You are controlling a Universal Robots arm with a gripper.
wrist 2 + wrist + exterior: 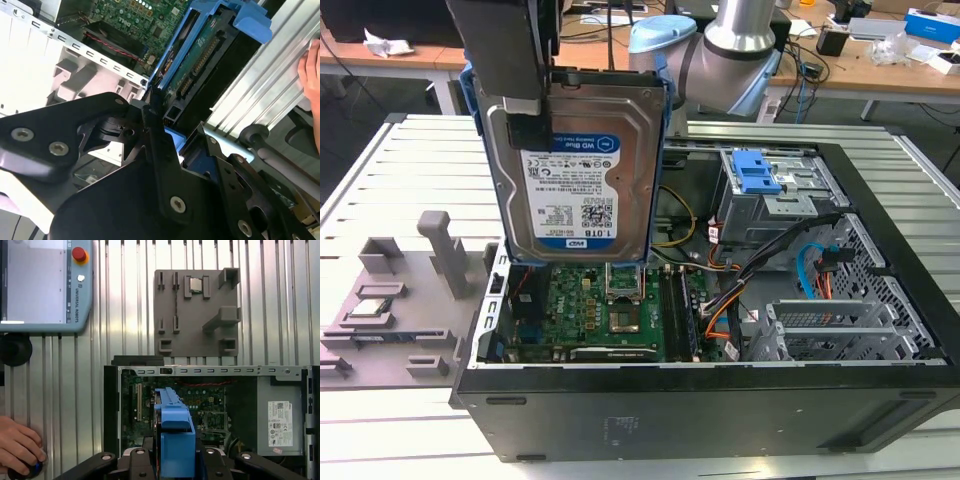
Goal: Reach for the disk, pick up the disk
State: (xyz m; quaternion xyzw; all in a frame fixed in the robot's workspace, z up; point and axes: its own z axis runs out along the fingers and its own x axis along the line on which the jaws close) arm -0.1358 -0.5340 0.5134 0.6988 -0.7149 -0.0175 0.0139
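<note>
The disk, a silver hard drive with a white-and-blue label and a blue bracket round its edges, hangs upright above the open computer case. My gripper comes down from above and is shut on the disk's upper edge. In the first wrist view the disk's blue bracket shows edge-on between the black fingers, over the motherboard. In the second wrist view the disk runs away from the black gripper, its circuit side showing.
Beside the case lies a grey fixture tray holding a processor chip. A metal drive cage with a blue latch sits inside the case. A teach pendant lies on the slatted table, and a person's hand rests nearby.
</note>
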